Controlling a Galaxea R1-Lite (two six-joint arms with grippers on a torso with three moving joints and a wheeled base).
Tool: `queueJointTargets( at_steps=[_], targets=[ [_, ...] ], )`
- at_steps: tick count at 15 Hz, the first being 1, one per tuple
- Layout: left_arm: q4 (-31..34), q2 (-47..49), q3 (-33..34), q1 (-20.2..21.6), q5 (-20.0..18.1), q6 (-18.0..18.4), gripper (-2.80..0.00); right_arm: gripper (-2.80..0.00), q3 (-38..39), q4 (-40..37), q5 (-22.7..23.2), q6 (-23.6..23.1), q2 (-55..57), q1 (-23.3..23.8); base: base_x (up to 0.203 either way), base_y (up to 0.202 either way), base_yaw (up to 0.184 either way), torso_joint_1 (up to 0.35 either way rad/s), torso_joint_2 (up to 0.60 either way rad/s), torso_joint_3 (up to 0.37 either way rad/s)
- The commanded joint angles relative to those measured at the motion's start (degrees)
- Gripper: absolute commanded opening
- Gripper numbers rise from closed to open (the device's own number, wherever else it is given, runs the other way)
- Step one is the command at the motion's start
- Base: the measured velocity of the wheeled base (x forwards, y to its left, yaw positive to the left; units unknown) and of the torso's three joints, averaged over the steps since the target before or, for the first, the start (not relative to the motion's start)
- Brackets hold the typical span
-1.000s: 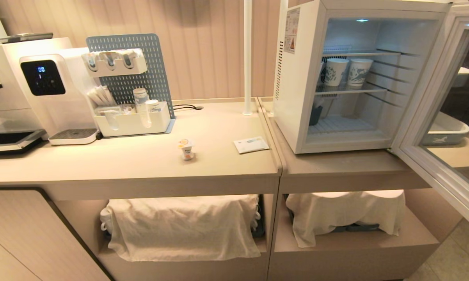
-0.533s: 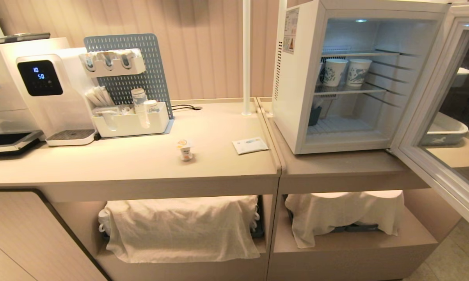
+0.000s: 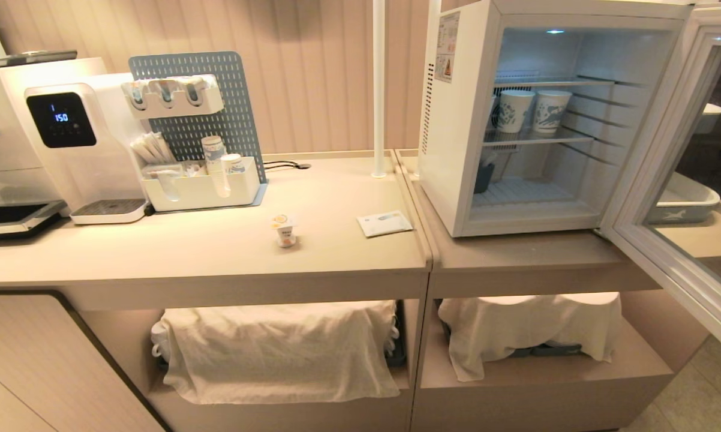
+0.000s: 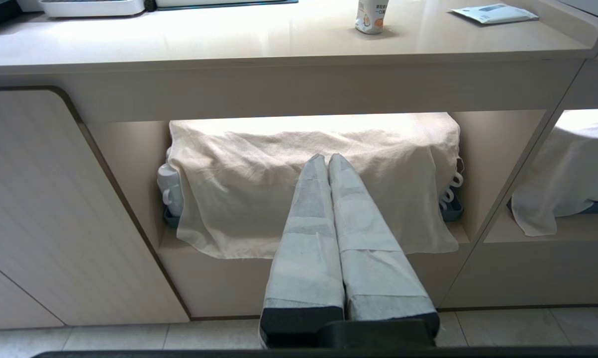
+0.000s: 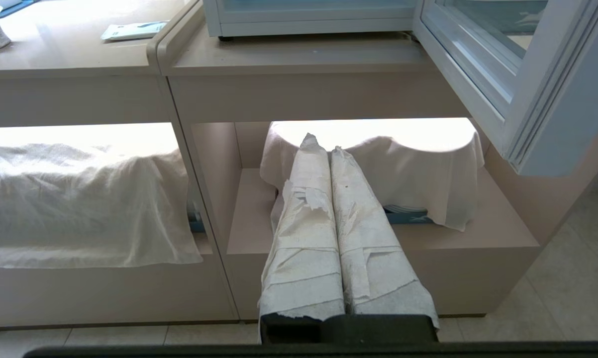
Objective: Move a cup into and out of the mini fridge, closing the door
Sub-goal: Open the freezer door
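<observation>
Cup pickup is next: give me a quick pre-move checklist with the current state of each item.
1. Cup upright on the counter, nothing touching it: ok.
2. Mini fridge door swung wide open: ok.
3. Free room inside: the bottom shelf holds just a small dark object at the front left; the middle one holds two paper cups: ok.
4. Left gripper empty, fingers shut, low in front of the cloth-covered lower shelf: not ok, open it before reaching.
5. Right gripper empty, shut, parked below the fridge counter: ok if it stays idle.
6. Paper packet lies apart from the cup, out of the grasp: ok.
</observation>
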State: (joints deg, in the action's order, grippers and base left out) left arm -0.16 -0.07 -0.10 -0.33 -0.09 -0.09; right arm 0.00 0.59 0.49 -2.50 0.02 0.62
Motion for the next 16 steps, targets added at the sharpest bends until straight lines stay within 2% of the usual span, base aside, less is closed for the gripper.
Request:
queueJointTargets(
  at_steps=[1, 16],
  targets=[
    [-0.1, 0.1, 0.0, 0.0, 0.0, 0.0, -2.8, -2.8, 0.5, 0.0, 0.0, 0.0, -0.1, 0.0, 0.0, 0.0, 0.0, 0.0, 0.0, 0.0],
    [-0.1, 0.1, 0.0, 0.0, 0.0, -0.2, -2.8, -2.8, 0.5, 0.0, 0.0, 0.0, -0.1, 0.0, 0.0, 0.0, 0.0, 0.0, 0.0, 0.0]
  ],
)
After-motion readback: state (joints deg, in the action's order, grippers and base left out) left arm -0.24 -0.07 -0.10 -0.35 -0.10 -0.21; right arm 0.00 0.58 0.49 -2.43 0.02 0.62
